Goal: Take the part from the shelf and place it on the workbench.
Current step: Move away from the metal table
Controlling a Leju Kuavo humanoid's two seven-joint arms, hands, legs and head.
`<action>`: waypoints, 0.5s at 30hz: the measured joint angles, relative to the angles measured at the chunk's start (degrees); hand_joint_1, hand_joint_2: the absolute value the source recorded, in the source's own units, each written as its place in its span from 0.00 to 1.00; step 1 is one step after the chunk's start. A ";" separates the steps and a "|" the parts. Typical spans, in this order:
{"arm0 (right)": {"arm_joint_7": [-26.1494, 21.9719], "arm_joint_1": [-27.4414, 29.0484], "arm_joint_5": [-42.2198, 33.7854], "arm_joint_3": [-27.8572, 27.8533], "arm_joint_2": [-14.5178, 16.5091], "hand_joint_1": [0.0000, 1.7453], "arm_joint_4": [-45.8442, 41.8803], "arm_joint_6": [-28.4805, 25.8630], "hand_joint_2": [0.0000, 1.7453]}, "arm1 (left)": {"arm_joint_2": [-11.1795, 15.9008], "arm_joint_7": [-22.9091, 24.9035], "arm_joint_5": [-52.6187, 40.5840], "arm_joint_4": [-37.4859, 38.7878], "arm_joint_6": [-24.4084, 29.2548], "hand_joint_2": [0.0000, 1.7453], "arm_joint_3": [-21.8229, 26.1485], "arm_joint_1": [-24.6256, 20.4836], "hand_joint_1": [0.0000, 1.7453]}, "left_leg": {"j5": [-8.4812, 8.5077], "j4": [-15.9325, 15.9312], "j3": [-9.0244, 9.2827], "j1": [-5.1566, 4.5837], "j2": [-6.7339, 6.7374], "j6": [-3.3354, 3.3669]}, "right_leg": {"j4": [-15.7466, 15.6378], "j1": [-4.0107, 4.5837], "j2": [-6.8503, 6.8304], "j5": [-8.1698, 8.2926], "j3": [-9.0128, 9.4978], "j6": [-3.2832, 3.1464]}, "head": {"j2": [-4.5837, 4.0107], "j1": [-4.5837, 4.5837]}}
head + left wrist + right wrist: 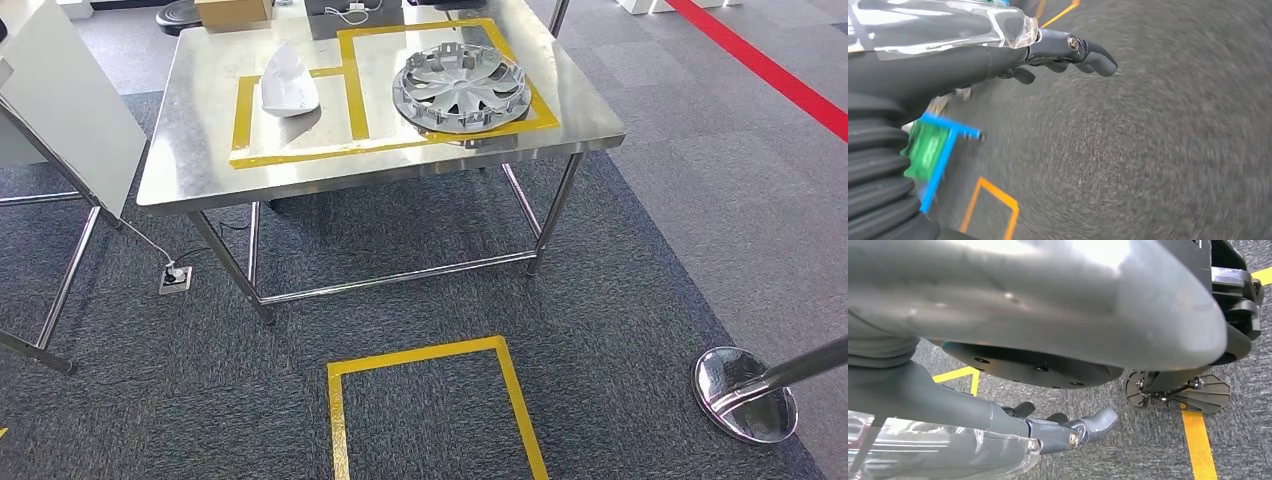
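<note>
Workbench (200,170) holds one hubcap (461,88), one white part (288,82).

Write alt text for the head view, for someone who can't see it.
A steel workbench marked with yellow tape holds a silver wheel cover in the right taped box and a white curved part in the left one. On the grey carpet in front lies a yellow taped square, with a chrome post base at the lower right.

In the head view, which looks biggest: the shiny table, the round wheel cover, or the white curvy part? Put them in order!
Largest to smallest, as they look in the head view:
1. The steel table
2. The wheel cover
3. The white part

Both parts lie on the table at about the same depth, so this order is fairly sure.
</note>
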 joint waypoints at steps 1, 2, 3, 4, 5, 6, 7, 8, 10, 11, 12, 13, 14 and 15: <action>-0.04 -0.01 -0.02 -0.01 -0.05 0.00 0.00 -0.05 0.00 | -0.74 -0.52 1.46 -0.04 1.89 0.50 1.83 0.01 0.00 | 0.00 0.00 0.00 0.00 0.00 0.00 | 0.00 0.00 0.00 0.00 0.00 0.00 | 0.00 0.00; -0.05 -0.02 -0.01 -0.02 -0.10 0.00 0.00 -0.11 0.00 | -1.52 -1.07 2.86 -0.06 3.00 0.50 4.11 -0.08 0.00 | 0.00 0.00 0.00 -0.01 0.00 0.00 | 0.00 0.00 0.00 0.00 0.00 0.00 | 0.00 0.00; -0.01 -0.03 0.01 -0.03 -0.14 0.00 0.00 -0.24 0.25 | -2.22 -1.44 3.86 -0.04 3.14 0.50 6.40 -0.21 0.00 | 0.00 0.00 0.01 -0.01 0.00 0.00 | 0.00 0.00 0.00 0.00 0.01 0.00 | 0.00 0.00; 0.08 -0.02 0.01 -0.05 -0.19 0.00 0.00 -0.46 0.50 | -2.85 -1.63 4.21 0.02 2.62 0.75 8.46 -0.32 0.00 | 0.00 0.00 0.01 -0.01 0.00 0.00 | 0.00 0.00 0.00 0.00 0.00 0.01 | 0.00 0.00; 0.17 -0.02 -0.04 -0.10 -0.23 0.00 0.00 -0.86 0.75 | -3.42 -1.73 3.69 0.09 1.84 1.00 9.98 -0.41 0.00 | 0.00 0.00 0.01 -0.01 0.00 0.00 | 0.00 0.00 0.00 0.01 0.01 0.01 | 0.00 0.00; 0.28 -0.02 -0.10 -0.17 -0.28 0.00 0.00 -1.44 1.00 | -3.96 -1.78 2.03 0.18 0.96 1.00 10.75 -0.44 0.00 | 0.00 0.00 0.01 -0.01 0.00 0.00 | 0.00 -0.01 0.00 0.01 0.01 0.01 | 0.00 0.00; 0.35 -0.02 -0.21 -0.29 -0.33 0.00 0.00 -2.14 1.00 | -4.44 -1.90 -0.49 0.29 -0.01 1.00 10.94 -0.42 0.00 | 0.00 0.00 0.01 -0.01 0.00 0.00 | -0.01 -0.01 0.00 0.01 0.01 0.01 | 0.00 0.00; 0.38 -0.03 -0.34 -0.46 -0.37 0.00 0.00 -2.89 1.00 | -4.83 -2.20 -3.41 0.39 -1.03 1.00 10.58 -0.40 0.00 | 0.00 0.00 0.01 -0.01 -0.01 0.00 | -0.01 -0.01 -0.01 0.01 0.02 0.02 | 0.00 0.00; 0.33 -0.04 -0.62 -0.91 -0.44 0.00 0.00 -4.19 1.00 | -5.40 -3.23 -8.53 0.53 -2.89 1.00 9.09 -0.38 0.00 | 0.00 0.00 0.00 -0.01 -0.02 0.00 | -0.01 0.00 -0.01 0.02 0.02 0.03 | 0.00 -0.01; 0.27 -0.05 -0.74 -1.09 -0.47 0.00 0.00 -4.65 1.00 | -5.60 -3.72 -10.03 0.55 -3.50 1.00 8.28 -0.38 0.00 | 0.00 0.00 0.00 -0.01 -0.02 0.00 | -0.01 0.00 -0.01 0.02 0.02 0.03 | 0.00 -0.01; 0.22 -0.04 -0.81 -1.22 -0.50 0.00 0.00 -4.95 1.00 | -5.74 -4.02 -10.89 0.56 -3.90 1.00 7.55 -0.39 0.00 | 0.00 0.00 0.00 0.00 -0.02 0.00 | 0.00 0.00 -0.01 0.02 0.02 0.03 | 0.00 -0.01; 0.14 -0.04 -0.84 -1.31 -0.53 0.00 0.00 -5.22 1.00 | -5.85 -4.20 -11.26 0.57 -4.16 1.00 7.00 -0.40 0.00 | 0.00 0.00 0.00 0.00 -0.02 0.00 | 0.00 0.00 -0.01 0.02 0.01 0.03 | 0.00 -0.01; 0.01 -0.03 -0.83 -1.41 -0.55 0.00 0.00 -5.69 1.00 | -5.92 -4.32 -11.30 0.57 -4.41 1.00 6.56 -0.38 0.00 | 0.00 0.00 0.00 0.00 -0.02 -0.01 | 0.00 0.00 -0.01 0.02 0.01 0.03 | 0.00 -0.01; -0.13 0.00 -0.78 -1.51 -0.59 0.00 -0.01 -6.38 1.00 | -5.95 -4.42 -11.13 0.56 -4.73 1.00 6.12 -0.29 0.00 | 0.00 0.00 0.01 0.00 -0.02 -0.01 | 0.00 0.00 -0.01 0.02 0.00 0.03 | 0.00 -0.01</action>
